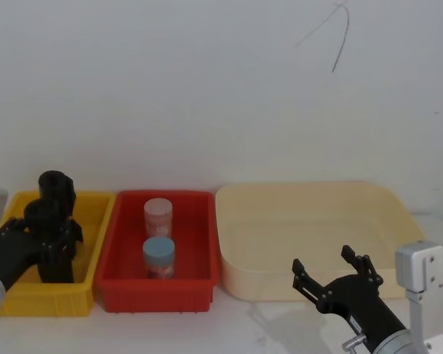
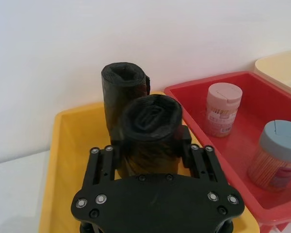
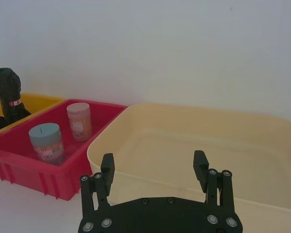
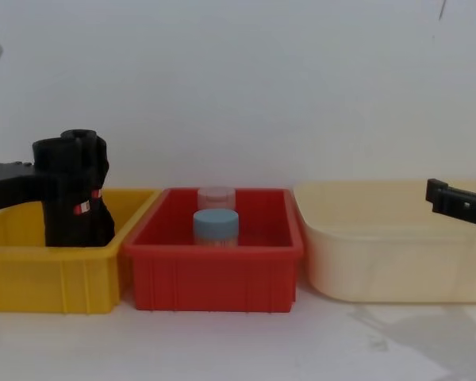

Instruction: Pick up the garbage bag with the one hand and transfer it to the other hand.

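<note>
Black garbage bag (image 2: 150, 131) pinched in left fingers (image 2: 185, 141), twin roll (image 2: 123, 92) behind; right fingers (image 3: 200, 165) spread.

1. a white table (image 4: 222, 341) is carrying three containers, all sitting directly on it in one row.
2. a yellow bin (image 4: 47, 282) is sitting at the left end.
3. a red bin (image 4: 214, 278) is standing in the middle, just beside the yellow one.
4. a cream tub (image 4: 381, 270) is resting at the right end, close beside the red bin, and is spreading wider than either.
5. faint shadows are falling on the table in front of the tub.
</note>
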